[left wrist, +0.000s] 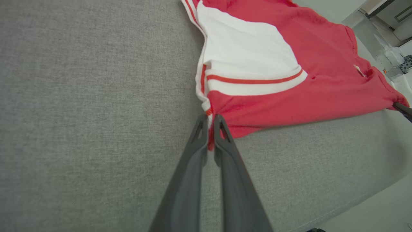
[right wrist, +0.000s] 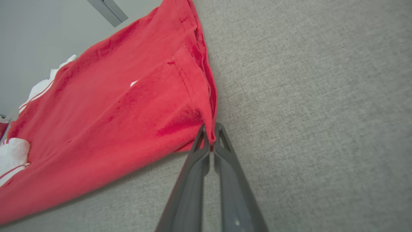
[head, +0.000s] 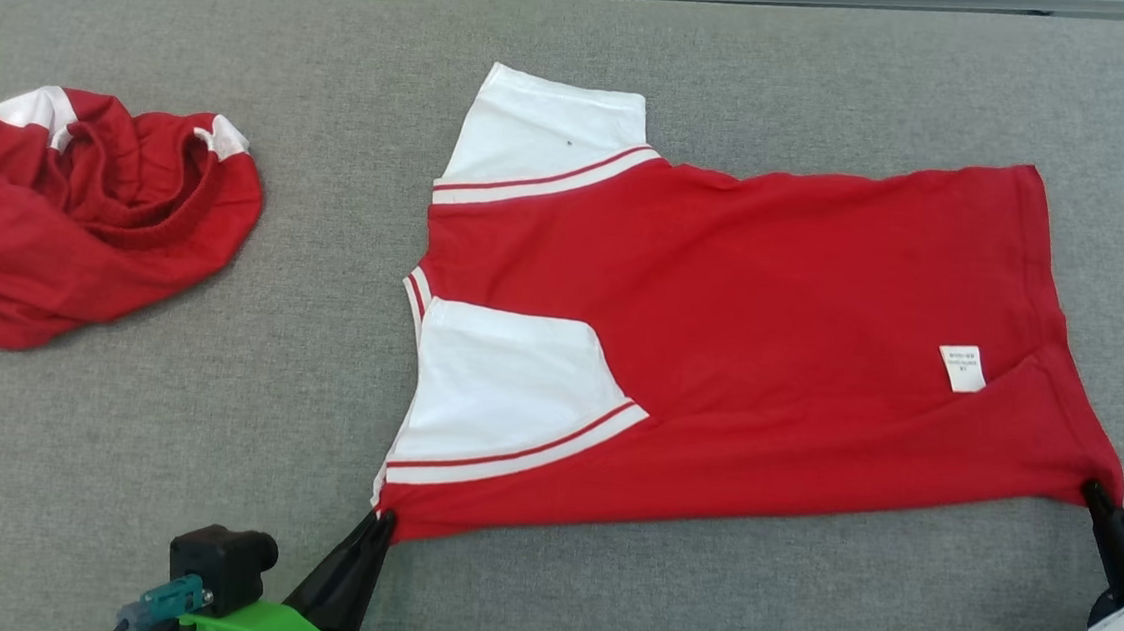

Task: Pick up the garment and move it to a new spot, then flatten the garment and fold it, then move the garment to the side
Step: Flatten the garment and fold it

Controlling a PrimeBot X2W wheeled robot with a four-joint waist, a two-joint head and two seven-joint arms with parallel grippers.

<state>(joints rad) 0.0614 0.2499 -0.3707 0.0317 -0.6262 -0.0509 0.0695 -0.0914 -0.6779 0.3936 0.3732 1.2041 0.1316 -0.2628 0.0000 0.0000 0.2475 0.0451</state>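
Head view: crumpled bundle point(head: 88, 218) left of spread shirt point(head: 741, 330); wrist views: left fingers point(left wrist: 199, 137), right fingers point(right wrist: 199, 145) clamped on its corners.

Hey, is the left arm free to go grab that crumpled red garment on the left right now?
Probably not yet: the left pincer is shut on a corner of the spread shirt. Bare grey cushion lies between it and the crumpled garment, so nothing blocks the path.
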